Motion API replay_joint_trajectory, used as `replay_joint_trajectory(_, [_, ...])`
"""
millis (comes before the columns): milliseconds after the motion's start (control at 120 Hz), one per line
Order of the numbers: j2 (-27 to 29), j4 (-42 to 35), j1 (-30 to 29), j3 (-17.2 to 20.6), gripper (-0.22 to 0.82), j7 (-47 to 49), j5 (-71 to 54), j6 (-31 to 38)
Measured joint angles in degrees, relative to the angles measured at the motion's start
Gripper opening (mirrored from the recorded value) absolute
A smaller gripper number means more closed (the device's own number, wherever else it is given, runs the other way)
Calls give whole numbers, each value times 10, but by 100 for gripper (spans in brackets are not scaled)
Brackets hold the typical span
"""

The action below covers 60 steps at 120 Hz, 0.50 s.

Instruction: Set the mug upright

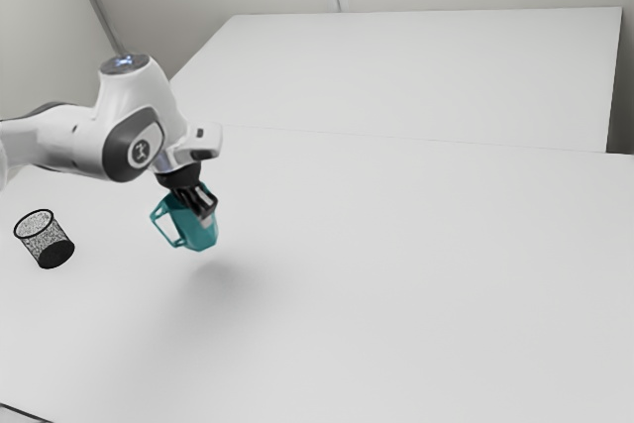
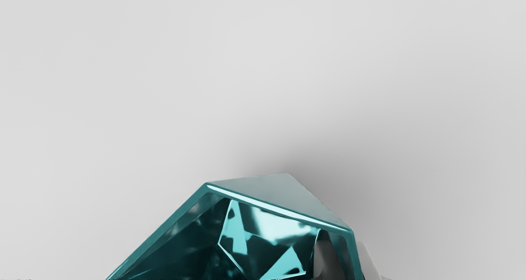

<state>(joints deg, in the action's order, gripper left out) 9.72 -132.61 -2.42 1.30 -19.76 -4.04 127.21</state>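
Exterior view | gripper [image 1: 206, 212] nearly closed, pinching teal mug [image 1: 199, 236] by its wall | mug tilted, above white table [image 1: 416, 274] | mesh cup [image 1: 46, 242] toward exterior view's left

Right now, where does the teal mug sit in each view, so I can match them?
Exterior view: the teal mug hangs below the arm's hand, toward the exterior view's left, with the black mesh cup farther left.
Wrist view: it is at the fingers, one inside its open mouth, one outside its wall.
Shared landmark: the soft shadow on the table.
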Motion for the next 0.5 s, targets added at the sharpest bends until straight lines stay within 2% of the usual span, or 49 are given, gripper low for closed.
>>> replay_joint_trajectory(500, [-36, -46, 14, 11, -18, 115, -24, 100])
